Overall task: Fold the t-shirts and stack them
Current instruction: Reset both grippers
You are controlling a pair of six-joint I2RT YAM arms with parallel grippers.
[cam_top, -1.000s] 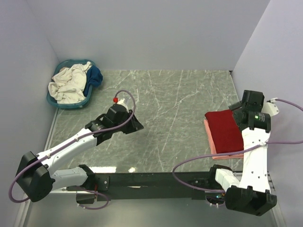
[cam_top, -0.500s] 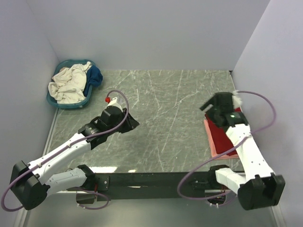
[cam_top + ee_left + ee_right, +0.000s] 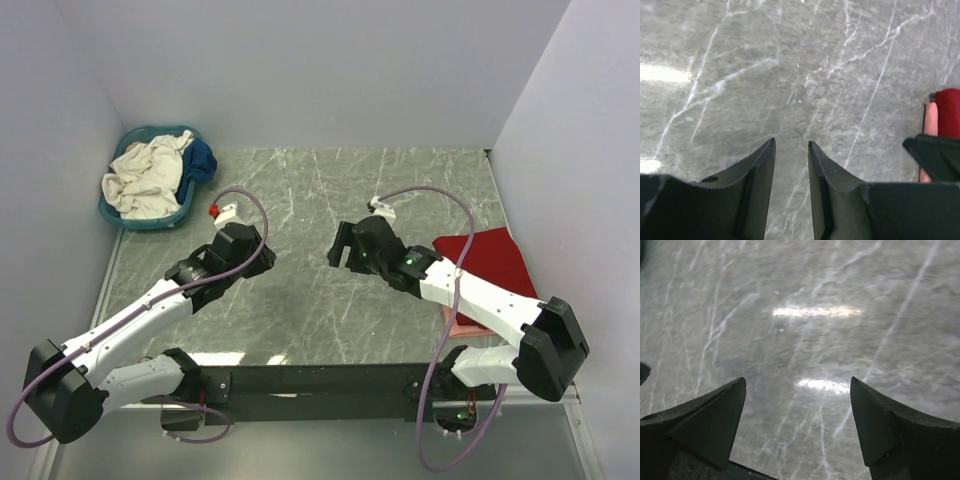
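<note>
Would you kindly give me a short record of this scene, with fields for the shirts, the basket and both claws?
stack: red shirt folded on pink shirt, right side of table
basket: far left corner, holds crumpled cream shirt and blue shirt
left claw: open, empty, over bare table
right claw: wide open, empty, over mid-table

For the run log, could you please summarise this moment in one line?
left gripper: open, empty | right gripper: open, empty | red shirt: folded on pink shirt | basket: cream shirt, blue shirt unfolded
</note>
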